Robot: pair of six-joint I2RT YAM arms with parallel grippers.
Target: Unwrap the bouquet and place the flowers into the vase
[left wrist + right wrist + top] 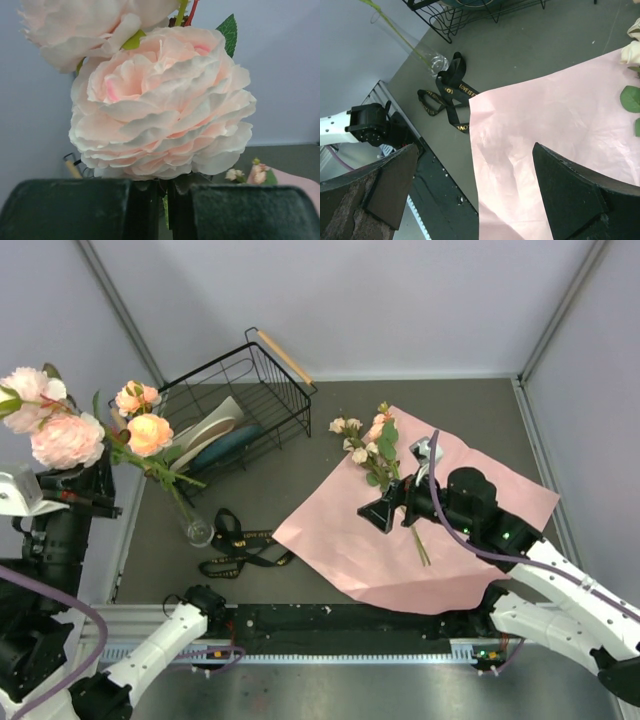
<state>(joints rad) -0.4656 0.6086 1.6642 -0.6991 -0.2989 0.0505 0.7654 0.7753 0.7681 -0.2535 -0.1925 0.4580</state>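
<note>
The bouquet is undone: its pink paper (440, 540) lies flat on the table, and a small spray of cream and pink flowers (368, 445) rests on it. The clear vase (198, 531) holds two peach roses (148, 432) on leaning stems. My left gripper (161, 195) is shut on the stem of a large pale pink rose (160, 100), held high at the far left (65, 440). My right gripper (380, 514) hangs open over the paper (560, 115), beside the spray's stem, with nothing between its fingers (570, 195).
A black wire basket (285, 390) with wooden handles stands behind the vase and holds flat objects. The black ribbon (235, 545) lies loose between the vase (438, 62) and the paper. Grey walls close in on both sides.
</note>
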